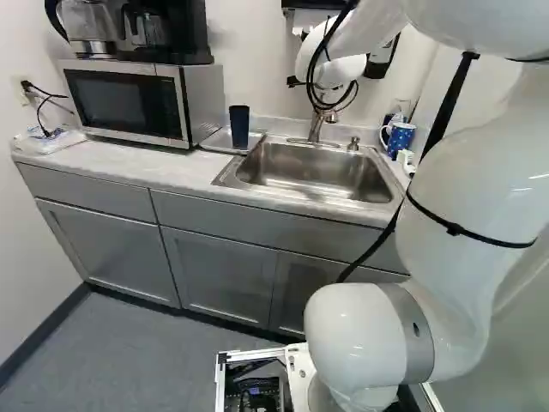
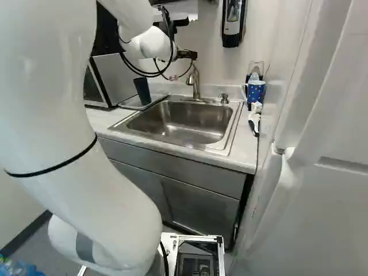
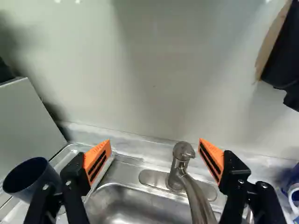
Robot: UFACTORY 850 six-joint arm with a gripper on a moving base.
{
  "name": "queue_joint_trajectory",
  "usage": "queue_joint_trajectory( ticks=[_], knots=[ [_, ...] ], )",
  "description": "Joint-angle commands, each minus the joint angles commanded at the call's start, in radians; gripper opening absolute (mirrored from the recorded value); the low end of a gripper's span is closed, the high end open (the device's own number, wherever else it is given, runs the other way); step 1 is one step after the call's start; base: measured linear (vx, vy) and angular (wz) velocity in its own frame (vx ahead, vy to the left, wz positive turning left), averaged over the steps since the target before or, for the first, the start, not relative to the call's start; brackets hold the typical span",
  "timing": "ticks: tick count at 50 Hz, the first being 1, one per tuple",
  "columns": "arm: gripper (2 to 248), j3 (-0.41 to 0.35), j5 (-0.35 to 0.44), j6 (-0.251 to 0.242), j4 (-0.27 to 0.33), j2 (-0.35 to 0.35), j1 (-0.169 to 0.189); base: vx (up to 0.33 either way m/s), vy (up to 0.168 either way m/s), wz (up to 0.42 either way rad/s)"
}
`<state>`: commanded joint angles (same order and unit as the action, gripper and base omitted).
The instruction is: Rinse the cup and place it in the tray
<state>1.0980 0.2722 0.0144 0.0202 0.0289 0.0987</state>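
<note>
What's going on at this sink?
A white robot arm has its black gripper with orange pads open and empty near the curved metal faucet, above the stainless-steel sink. The tall dark-blue cup stands upright on the flat grey tray beside it. No running water is visible.
</note>
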Motion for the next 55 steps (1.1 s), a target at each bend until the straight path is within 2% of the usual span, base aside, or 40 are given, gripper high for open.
queue_joint_trajectory(
  ticks=[16,24,38,55],
  knots=[
    [247,-0.060,-0.003,0.000,0.000,-0.060,0.037,0.000,0.000,0.000],
    [247,-0.093,-0.033,0.000,0.000,-0.094,0.054,0.000,0.000,0.000],
    [247,-0.157,-0.127,0.000,0.000,-0.161,0.078,0.000,0.000,0.000],
    [247,-0.218,-0.297,0.000,0.000,-0.228,0.091,0.000,0.000,0.000]
  ],
)
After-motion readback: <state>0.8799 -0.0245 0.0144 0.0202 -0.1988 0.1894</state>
